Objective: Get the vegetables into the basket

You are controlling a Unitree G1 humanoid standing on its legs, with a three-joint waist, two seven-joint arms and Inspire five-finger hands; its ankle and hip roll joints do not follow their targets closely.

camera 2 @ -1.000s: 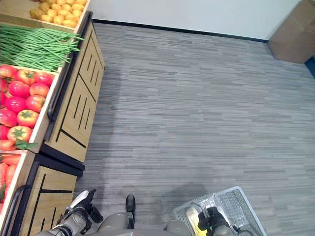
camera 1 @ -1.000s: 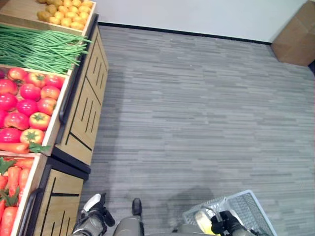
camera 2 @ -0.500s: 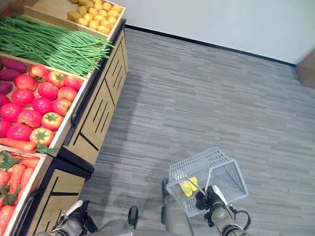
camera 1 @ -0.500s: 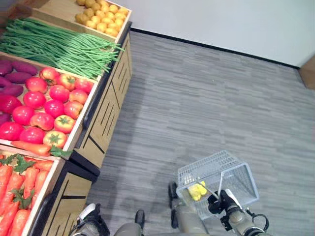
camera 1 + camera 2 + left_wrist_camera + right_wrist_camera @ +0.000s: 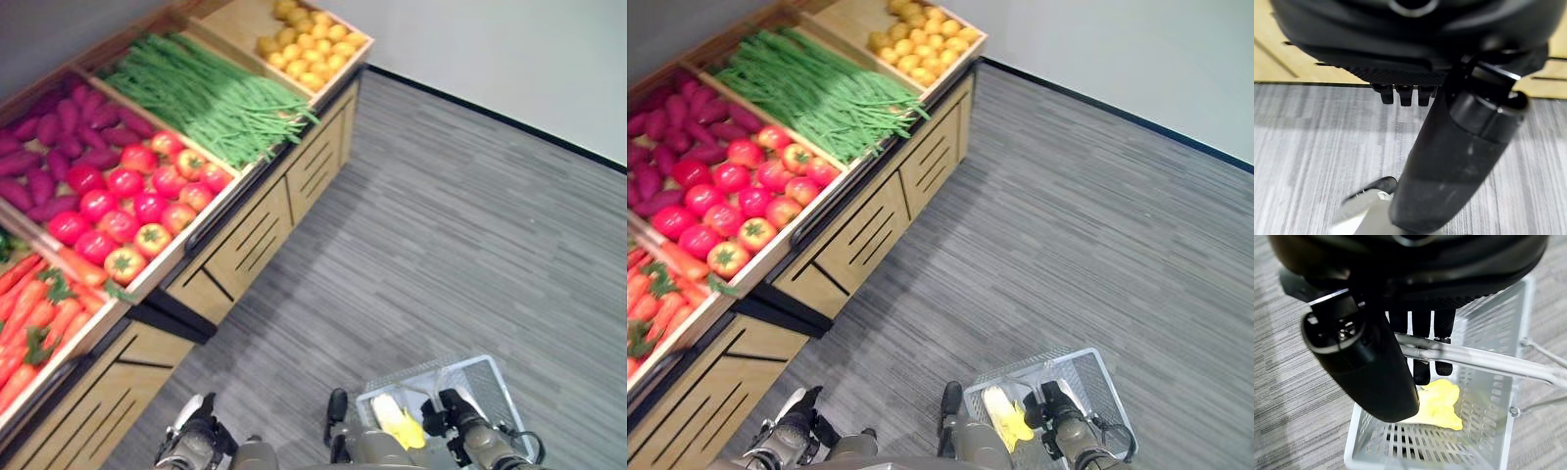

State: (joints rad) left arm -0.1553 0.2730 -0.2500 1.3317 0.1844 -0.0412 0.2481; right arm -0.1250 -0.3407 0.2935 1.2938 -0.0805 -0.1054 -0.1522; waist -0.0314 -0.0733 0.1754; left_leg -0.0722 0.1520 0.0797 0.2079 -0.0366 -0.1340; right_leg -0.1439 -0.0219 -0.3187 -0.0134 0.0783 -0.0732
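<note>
A grey mesh basket [image 5: 487, 375] hangs low at my right side over the floor, with a yellow and white leafy thing lying inside. My right hand [image 5: 458, 413] is shut on the basket's metal handle [image 5: 1474, 360], its fingers [image 5: 1421, 350] hooked over it, and the leafy thing [image 5: 1437, 404] shows below. My left hand [image 5: 196, 438] hangs low by the stand's front, holding nothing; its fingers [image 5: 1400, 95] look relaxed. On the wooden stand lie tomatoes [image 5: 137, 201], green beans [image 5: 211, 93], carrots [image 5: 39, 313], purple sweet potatoes [image 5: 59, 137] and small yellow potatoes [image 5: 309, 44].
The wooden produce stand [image 5: 255, 240] runs along my left, its slatted front panels facing the grey plank floor [image 5: 460, 245]. A white wall [image 5: 509, 59] with a dark skirting closes the far side.
The camera has turned, so the stand now slants across the upper left and more of its bins show. The basket sits lower in view than half a second ago, still held by my right hand.
</note>
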